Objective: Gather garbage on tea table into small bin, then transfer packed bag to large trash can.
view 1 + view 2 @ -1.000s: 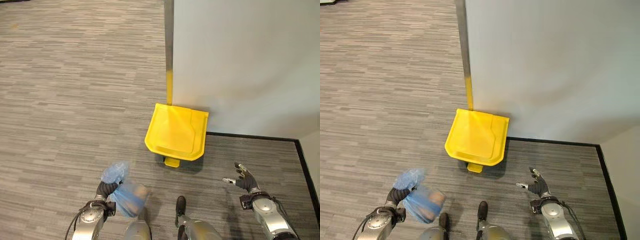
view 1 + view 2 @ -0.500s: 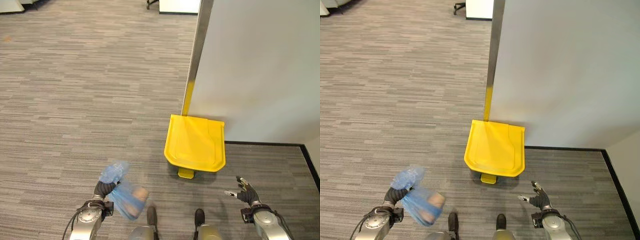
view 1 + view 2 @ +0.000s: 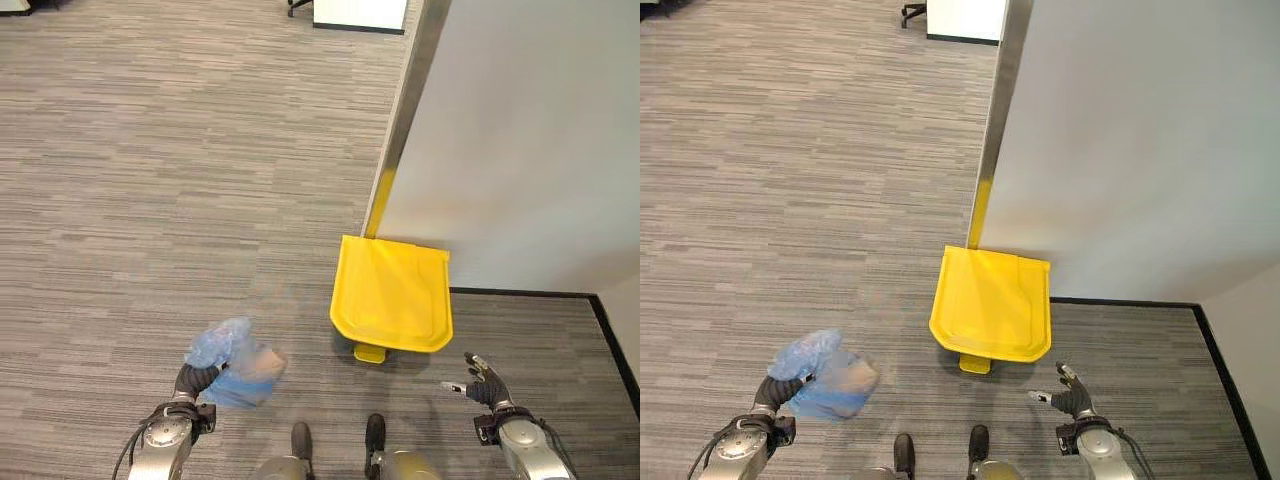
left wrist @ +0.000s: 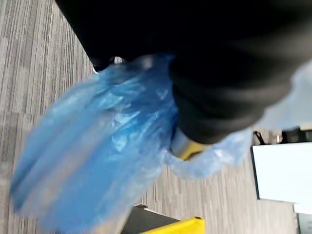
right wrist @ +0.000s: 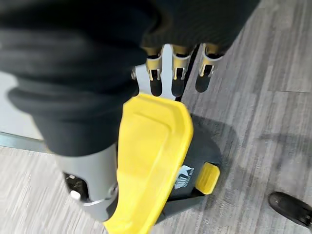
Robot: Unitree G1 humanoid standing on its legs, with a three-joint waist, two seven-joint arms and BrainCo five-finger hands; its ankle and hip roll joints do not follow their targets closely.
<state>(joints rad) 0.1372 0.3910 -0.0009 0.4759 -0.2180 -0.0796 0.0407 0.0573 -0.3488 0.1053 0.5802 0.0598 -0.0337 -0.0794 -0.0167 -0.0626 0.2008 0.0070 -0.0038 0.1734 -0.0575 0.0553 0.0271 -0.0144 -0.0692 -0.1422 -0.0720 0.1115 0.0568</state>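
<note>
My left hand [image 3: 193, 379] is shut on the gathered neck of a blue plastic garbage bag [image 3: 235, 358] at the lower left; the filled bag [image 4: 92, 156] swings beside the hand with something tan inside. The large trash can with a closed yellow lid [image 3: 392, 293] and a yellow pedal [image 3: 369, 353] stands against the grey wall [image 3: 530, 140]. In the right wrist view the lid [image 5: 151, 151] lies just past my fingers. My right hand [image 3: 478, 375] hovers open at the lower right, a short way right of the can, holding nothing.
Grey striped carpet [image 3: 170, 180] stretches to the left and ahead. The wall's metal corner post [image 3: 405, 100] rises behind the can. A black baseboard [image 3: 525, 294] runs along the wall to the right. White furniture [image 3: 360, 12] stands far back.
The bag has swung up and leftward beside my left hand. The camera has shifted slightly, and the can sits about where it was. My right hand stays open.
</note>
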